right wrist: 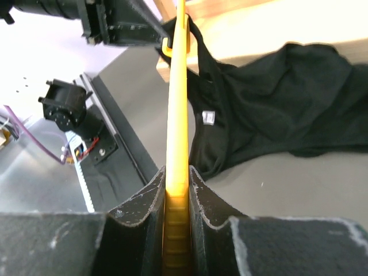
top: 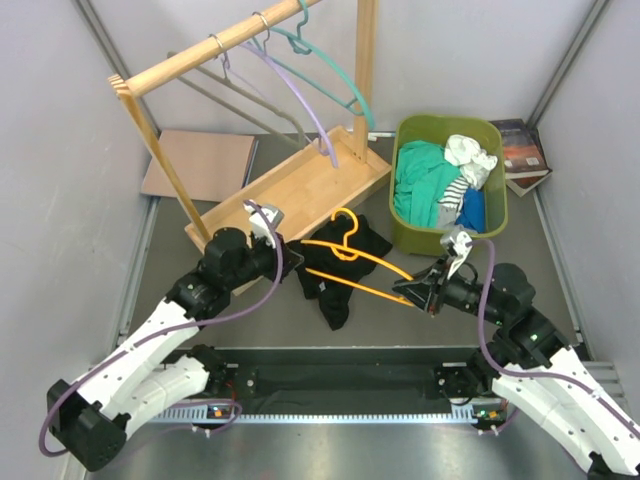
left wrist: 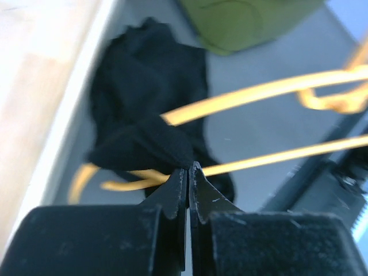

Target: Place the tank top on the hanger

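The black tank top (top: 335, 268) lies crumpled on the table in front of the wooden rack base. The orange hanger (top: 352, 256) is held up above it, hook toward the rack. One hanger arm passes into the fabric. My left gripper (top: 290, 255) is at the tank top's left edge. In the left wrist view it (left wrist: 188, 168) is shut on a fold of the black fabric (left wrist: 149, 86), beside the hanger (left wrist: 259, 92). My right gripper (top: 415, 290) is shut on the hanger's right arm end. The right wrist view shows it (right wrist: 177, 178) pinching the orange arm (right wrist: 177, 115), with the tank top (right wrist: 276, 98) beyond.
A wooden rack (top: 215, 45) carries a lilac hanger (top: 300, 95) and a teal hanger (top: 340, 75) above its tray base (top: 300, 190). A green bin (top: 420, 243) of clothes stands at the right, books (top: 522, 150) beyond it. A brown board (top: 200, 163) lies at the back left.
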`<state>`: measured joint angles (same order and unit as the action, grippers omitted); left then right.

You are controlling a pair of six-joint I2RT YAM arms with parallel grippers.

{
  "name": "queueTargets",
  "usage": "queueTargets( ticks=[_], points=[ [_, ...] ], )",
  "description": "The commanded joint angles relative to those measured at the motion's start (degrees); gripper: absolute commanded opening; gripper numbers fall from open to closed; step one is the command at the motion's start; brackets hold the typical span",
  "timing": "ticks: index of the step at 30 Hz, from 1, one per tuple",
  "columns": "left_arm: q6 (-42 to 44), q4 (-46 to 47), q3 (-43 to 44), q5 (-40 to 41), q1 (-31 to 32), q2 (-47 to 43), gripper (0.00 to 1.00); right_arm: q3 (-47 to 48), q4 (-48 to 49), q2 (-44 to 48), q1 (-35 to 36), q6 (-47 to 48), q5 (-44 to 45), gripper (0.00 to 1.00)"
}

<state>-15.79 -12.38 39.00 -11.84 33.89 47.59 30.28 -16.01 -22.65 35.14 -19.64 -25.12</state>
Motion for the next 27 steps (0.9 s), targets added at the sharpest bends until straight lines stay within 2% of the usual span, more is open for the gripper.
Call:
queueTargets(
  ticks=[1,4,10,13,14,16,17,19,21,27],
  points=[
    [-2.0,8.2,4.7,-13.1,0.4,1.8,0.0,-1.2,11.1,-2.7,0.5,-0.8,0.4,0.0],
    [-2.2,9.0,7.6,-14.4,2.1,3.4,0.0,-2.2,14.9,-4.2,0.5,-1.7,0.1,0.0],
    [1.2,8.9,11.7,-15.2,7.5,6.9,0.0,-2.6,15.6,-5.7,0.6,-1.6,0.1,0.0],
    [3.8,6.0,12.0,-8.8,8.4,6.3,0.0,-2.4,15.6,-5.6,0.6,-1.1,0.3,0.0],
    [4.5,5.1,11.7,-6.4,8.4,5.8,0.16,-2.3,15.1,-5.5,0.6,-1.0,0.4,0.0],
    [6.1,3.1,11.3,-1.6,8.4,4.1,0.39,-2.5,15.0,-5.2,0.6,-1.0,0.6,0.0],
    [6.5,2.6,10.9,-0.7,8.4,3.4,0.55,-2.5,15.0,-4.9,0.6,-1.0,0.7,0.0],
    [6.7,2.4,10.7,1.9,8.4,1.5,0.7,-2.7,15.1,-4.9,0.5,-1.1,0.7,0.0],
    [6.8,3.4,10.6,2.6,8.4,-0.1,0.79,-2.9,15.6,-5.4,0.6,-1.4,0.4,0.0],
    [6.1,9.2,9.6,3.1,8.4,-0.1,0.79,-4.2,20.0,-6.1,0.8,-2.7,-1.2,0.0]
  ],
)
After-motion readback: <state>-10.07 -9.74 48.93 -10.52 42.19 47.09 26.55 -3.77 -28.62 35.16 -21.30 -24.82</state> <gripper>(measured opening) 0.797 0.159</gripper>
